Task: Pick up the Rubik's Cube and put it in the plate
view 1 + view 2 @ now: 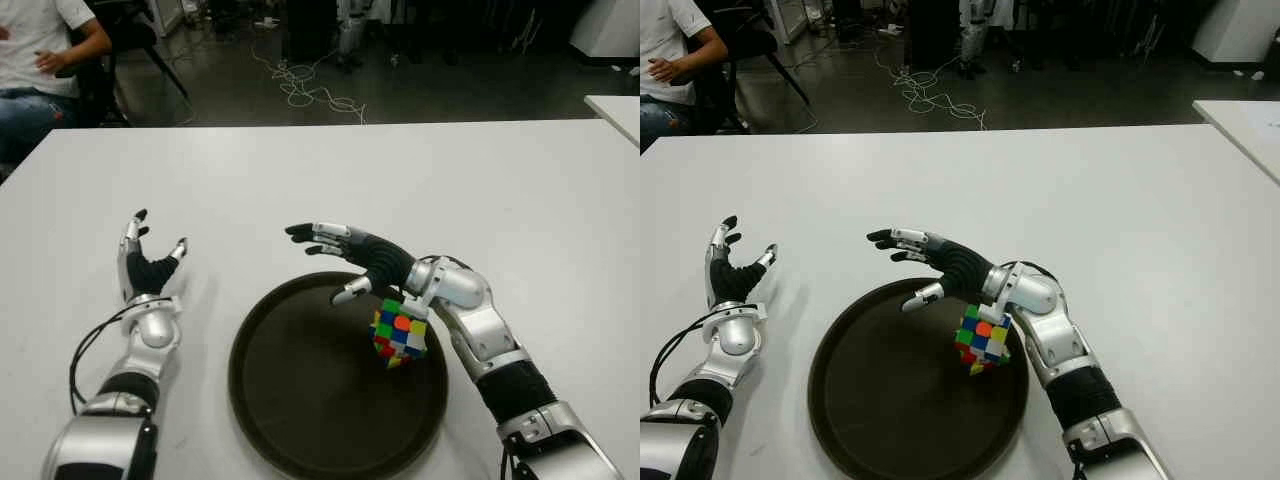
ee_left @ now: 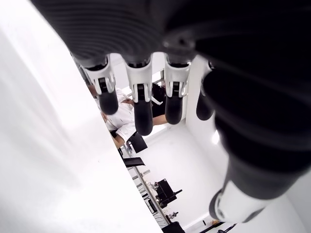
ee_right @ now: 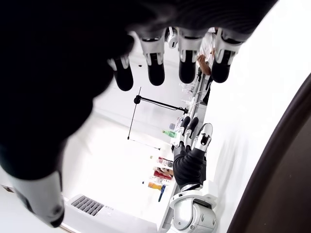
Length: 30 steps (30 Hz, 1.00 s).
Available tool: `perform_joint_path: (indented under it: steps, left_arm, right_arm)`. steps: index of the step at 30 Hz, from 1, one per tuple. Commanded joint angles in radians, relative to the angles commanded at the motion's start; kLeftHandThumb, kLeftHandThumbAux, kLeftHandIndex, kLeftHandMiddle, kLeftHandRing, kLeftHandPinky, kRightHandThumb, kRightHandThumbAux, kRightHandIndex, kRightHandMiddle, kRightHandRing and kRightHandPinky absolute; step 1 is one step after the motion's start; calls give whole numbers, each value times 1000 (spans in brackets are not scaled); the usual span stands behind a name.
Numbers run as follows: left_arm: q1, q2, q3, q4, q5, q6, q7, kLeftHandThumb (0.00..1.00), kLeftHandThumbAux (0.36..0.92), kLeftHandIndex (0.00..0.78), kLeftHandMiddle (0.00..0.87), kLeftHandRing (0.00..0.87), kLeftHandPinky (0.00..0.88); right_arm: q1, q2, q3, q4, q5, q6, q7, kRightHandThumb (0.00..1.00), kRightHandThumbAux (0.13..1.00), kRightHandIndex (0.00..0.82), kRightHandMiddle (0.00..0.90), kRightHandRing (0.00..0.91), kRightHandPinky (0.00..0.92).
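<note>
The Rubik's Cube (image 1: 400, 334) shows tilted on a corner over the right part of the dark round plate (image 1: 300, 400), just under my right wrist. Whether it touches the plate I cannot tell. My right hand (image 1: 325, 265) hovers over the plate's far rim, fingers (image 3: 155, 73) spread straight and holding nothing. To the left of the plate my left hand (image 1: 150, 255) is beside it over the white table (image 1: 400, 180), palm turned inward with its fingers (image 2: 141, 111) relaxed and holding nothing.
A seated person (image 1: 40, 60) is beyond the table's far left corner. Cables (image 1: 300, 85) lie on the dark floor behind the table. Another white table's corner (image 1: 615, 108) shows at the far right.
</note>
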Motion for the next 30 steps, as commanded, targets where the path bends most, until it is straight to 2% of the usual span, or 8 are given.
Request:
perform_joint_path:
  steps: [7, 14, 18, 20, 23, 25, 27, 30]
  left_arm:
    - [0, 0, -1, -1, 1, -3, -1, 0, 766, 141, 139, 139, 106]
    - [-1, -1, -2, 0, 2, 2, 4, 0, 745, 122, 133, 129, 83]
    - [-3, -1, -1, 3, 2, 13, 4, 0, 741, 129, 134, 129, 83]
    - [-3, -2, -2, 3, 3, 13, 3, 0, 743, 130, 133, 129, 84]
    - [-2, -1, -3, 1, 3, 10, 0, 0, 757, 132, 134, 128, 85]
    - [-2, -1, -4, 0, 4, 8, -1, 0, 765, 133, 136, 129, 86]
    - [-1, 0, -7, -2, 7, 6, 2, 0, 770, 132, 139, 132, 90]
    - [1, 0, -9, -4, 9, 6, 5, 0, 766, 130, 140, 135, 98]
  right_arm:
    - [-5, 5, -1, 17, -14, -30, -16, 0, 701, 0, 0, 0, 32]
    - [-14, 10, -10, 41, -6, -67, -14, 0, 701, 2, 13, 9, 56]
    - [-47, -1, -40, 58, -5, -68, -33, 0, 697, 16, 32, 22, 64]
    - [-73, -12, -65, 63, 11, -55, -35, 0, 698, 21, 36, 21, 56]
    - [-121, -55, -127, 56, 52, -8, -28, 0, 704, 13, 24, 10, 36]
    - [-137, -68, -152, 55, 59, 6, -36, 0, 707, 6, 16, 5, 30]
    - [-135, -86, -188, 32, 61, 11, -71, 0, 716, 2, 9, 2, 27]
    - [-134, -93, -225, 20, 51, -5, -129, 0, 730, 0, 6, 0, 21]
